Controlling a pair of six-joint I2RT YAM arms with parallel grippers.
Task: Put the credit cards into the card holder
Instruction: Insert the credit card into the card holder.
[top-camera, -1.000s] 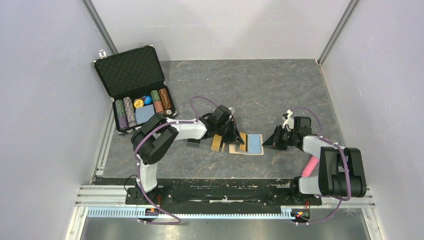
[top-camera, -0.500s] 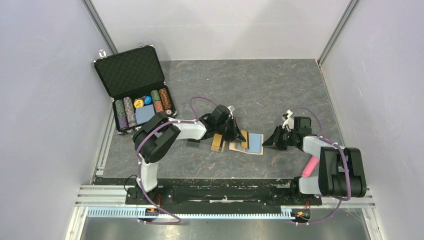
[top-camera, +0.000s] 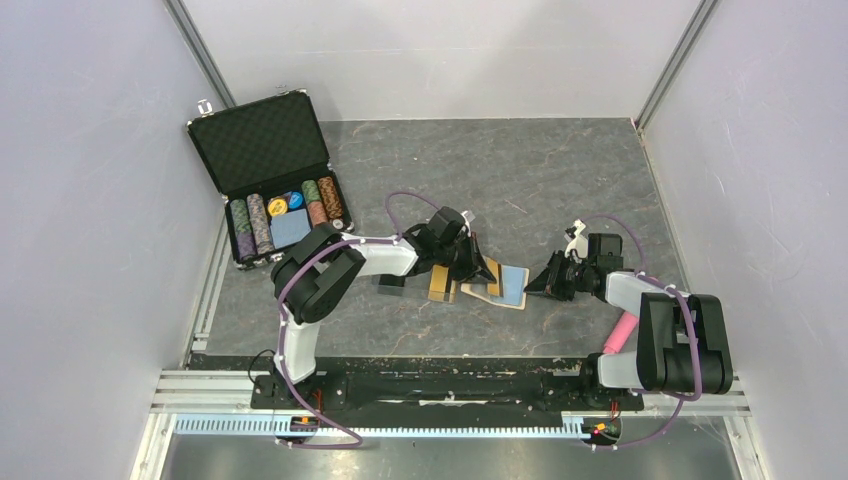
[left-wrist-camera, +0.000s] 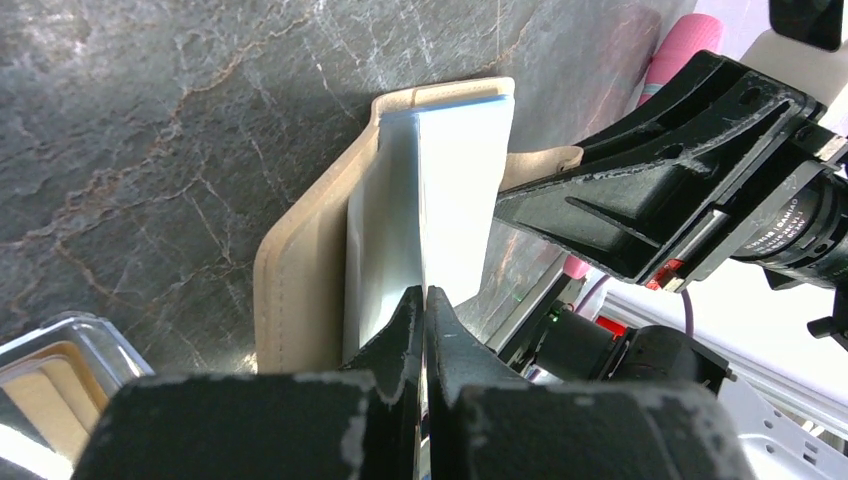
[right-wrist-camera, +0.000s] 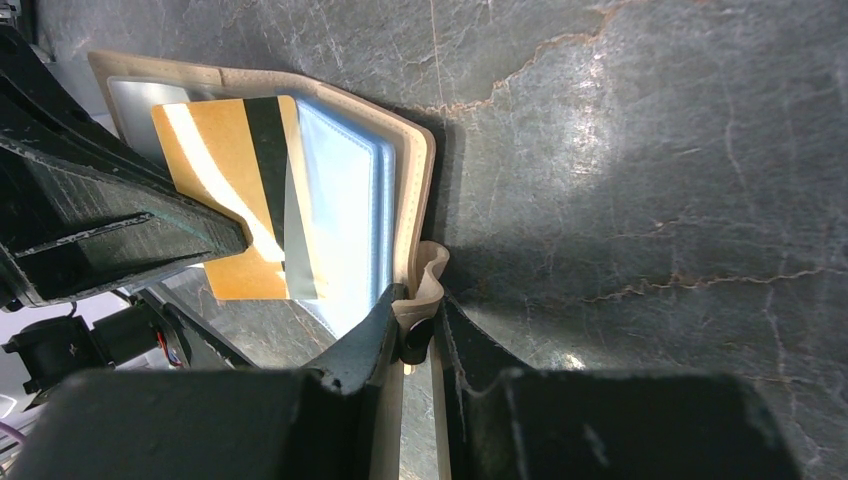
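The tan card holder (top-camera: 508, 288) lies open on the table with its blue lining (right-wrist-camera: 345, 200) facing up. My left gripper (top-camera: 476, 268) is shut on the gold-orange credit card (right-wrist-camera: 225, 190), which has a black stripe. It holds the card slanted over the holder's left half. In the left wrist view the card (left-wrist-camera: 422, 220) shows edge-on ahead of the shut left gripper (left-wrist-camera: 424, 292), over the holder (left-wrist-camera: 300, 270). My right gripper (right-wrist-camera: 420, 305) is shut on the holder's snap tab (right-wrist-camera: 428, 275) at its right edge. A small black card (top-camera: 391, 282) lies left of the left gripper.
A clear sleeve with a tan insert (top-camera: 439, 284) lies just left of the holder. An open black foam-lined case (top-camera: 262, 150) with poker chips stands at the back left. A pink object (top-camera: 622, 328) lies by the right arm. White walls enclose the table.
My left gripper has moved right with the gold-orange card, further over the holder. The holder has turned slightly. The right gripper has stayed put on the snap tab.
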